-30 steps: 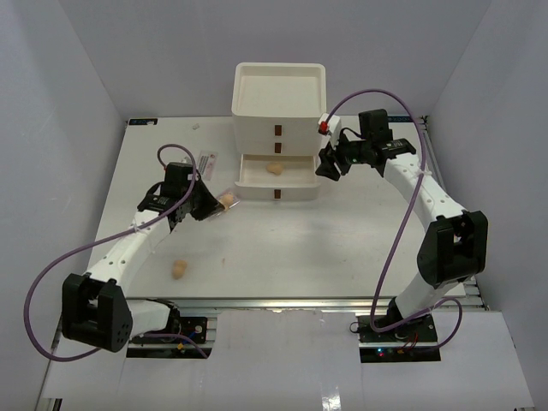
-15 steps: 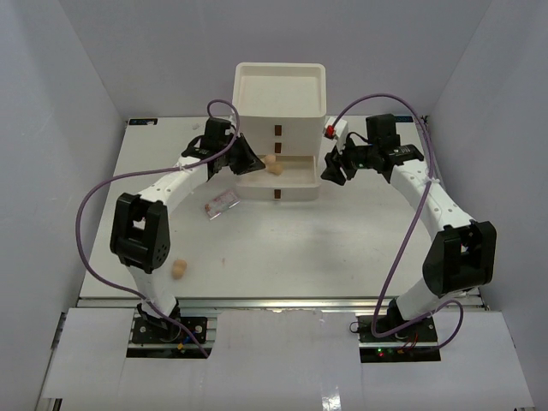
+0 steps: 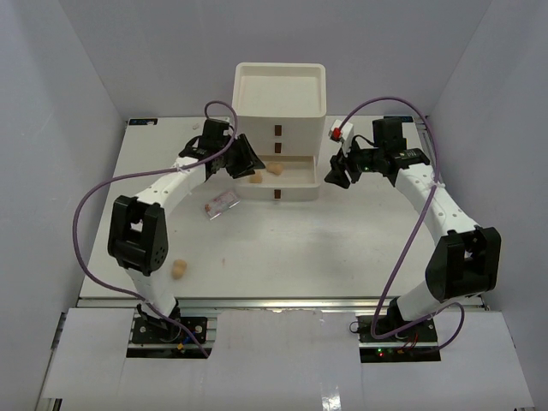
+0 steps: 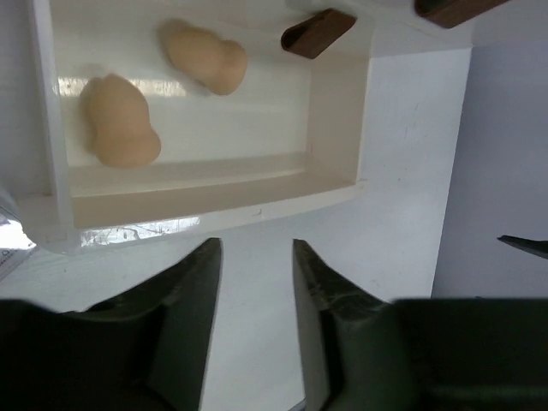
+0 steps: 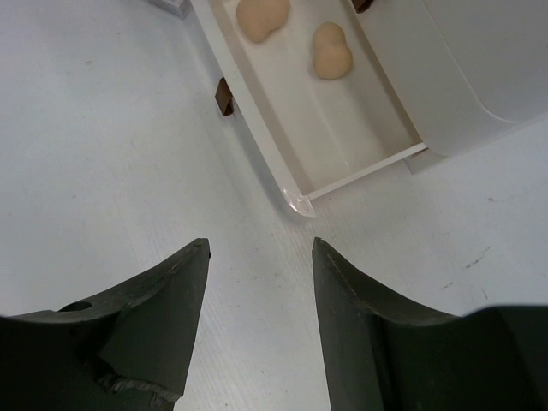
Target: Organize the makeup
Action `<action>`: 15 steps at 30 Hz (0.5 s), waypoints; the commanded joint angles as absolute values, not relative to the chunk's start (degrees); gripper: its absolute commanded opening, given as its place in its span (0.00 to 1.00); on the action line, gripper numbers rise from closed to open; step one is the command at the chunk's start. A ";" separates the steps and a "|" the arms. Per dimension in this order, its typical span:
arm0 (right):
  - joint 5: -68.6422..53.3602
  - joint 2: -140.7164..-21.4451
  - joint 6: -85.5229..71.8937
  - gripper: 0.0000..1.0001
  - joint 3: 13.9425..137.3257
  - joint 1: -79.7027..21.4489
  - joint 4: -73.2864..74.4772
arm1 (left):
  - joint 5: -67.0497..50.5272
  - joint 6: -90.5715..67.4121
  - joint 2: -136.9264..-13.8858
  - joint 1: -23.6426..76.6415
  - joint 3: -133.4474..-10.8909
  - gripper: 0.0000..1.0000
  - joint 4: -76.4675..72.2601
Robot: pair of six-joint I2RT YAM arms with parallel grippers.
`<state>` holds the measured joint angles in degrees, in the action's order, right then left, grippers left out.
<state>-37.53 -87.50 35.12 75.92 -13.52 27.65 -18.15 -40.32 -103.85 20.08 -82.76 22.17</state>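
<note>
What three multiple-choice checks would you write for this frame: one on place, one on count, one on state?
1. Where is the tan sponge that lies outside the drawer box?
A. on the table beside the left arm
B. on the box's top tray
C. in the right gripper

2. How many sponges lie in the open bottom drawer?
A. one
B. two
C. three

3. What state is the left gripper in?
A. shut on a sponge
B. shut on a packet
C. open and empty

Answers:
1 A: the top view shows it alone on the table next to that arm.
2 B: both wrist views show a pair there, one and another.
3 C: the left wrist view shows its fingers apart with only bare table between them.
</note>
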 commanded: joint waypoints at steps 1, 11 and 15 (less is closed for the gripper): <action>-43.45 -87.01 37.61 0.58 75.91 -13.57 30.21 | -11.00 -42.22 -90.69 20.13 -75.72 0.45 25.29; -44.20 -86.78 37.23 0.58 72.04 -13.89 29.72 | 0.23 -60.59 -67.66 10.72 -48.74 0.50 45.92; -44.44 -87.15 36.69 0.58 71.76 -13.93 29.13 | 9.39 -66.36 -66.32 9.62 -49.53 0.61 55.95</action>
<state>-42.39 -87.48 36.85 71.83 -13.63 30.27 -1.06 -57.61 -67.86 10.43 -48.90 42.38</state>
